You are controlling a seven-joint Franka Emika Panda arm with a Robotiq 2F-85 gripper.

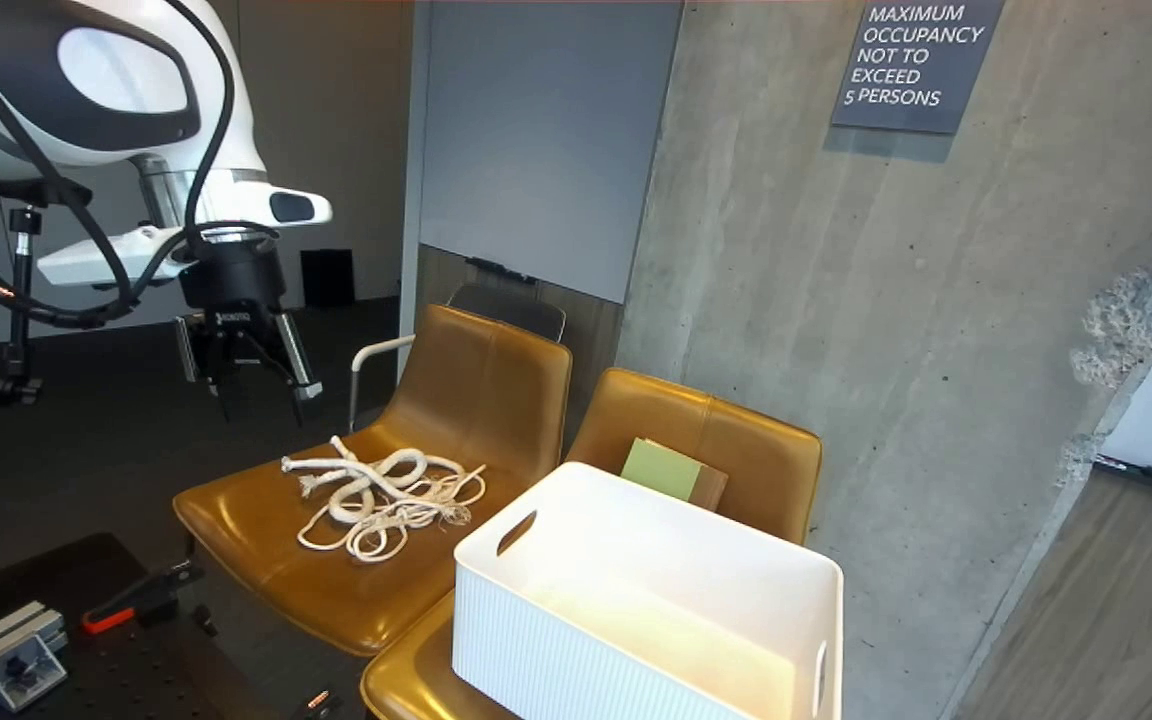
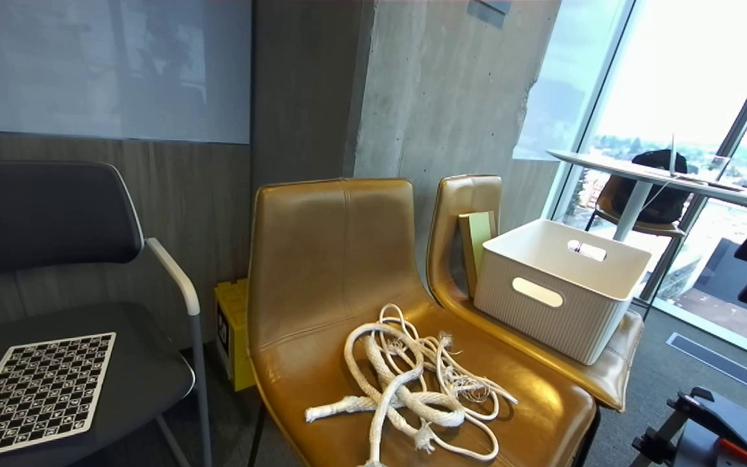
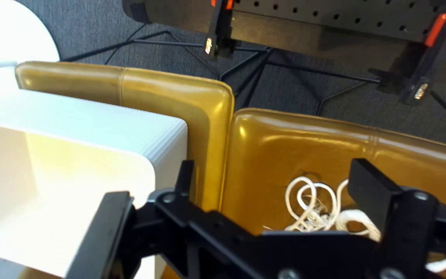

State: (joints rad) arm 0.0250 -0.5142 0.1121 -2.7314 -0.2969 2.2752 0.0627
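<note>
Standing wide apart, the jaws of the gripper [image 1: 261, 400] hang in the air with only empty space between them. Below, well clear of the fingertips, lies a white rope [image 2: 426, 403] — thick and thin lengths in a loose tangle, some ends frayed — on the seat of a brown leather chair [image 2: 328, 253]. In the wrist view one finger [image 3: 370, 190] covers part of the rope, and the opposite one cuts across a ribbed white bin [image 1: 556, 640]. That bin stands upright on a second brown chair [image 1: 766, 460], set edge to edge with the first. Behind it, a flat green and brown object [image 1: 661, 470] leans on the backrest; whether book or box, I cannot tell. Farther out, clamps [image 3: 426, 73] with red parts sit at the edge of a dark perforated tabletop [image 3: 325, 25]. Beside the brown chairs, a dark armchair [image 2: 140, 350] carries a black-and-white patterned board [image 2: 43, 389], a yellow box [image 2: 240, 344] sits low between, and a grey sign [image 1: 916, 65] hangs on the concrete wall [image 1: 886, 330].
</note>
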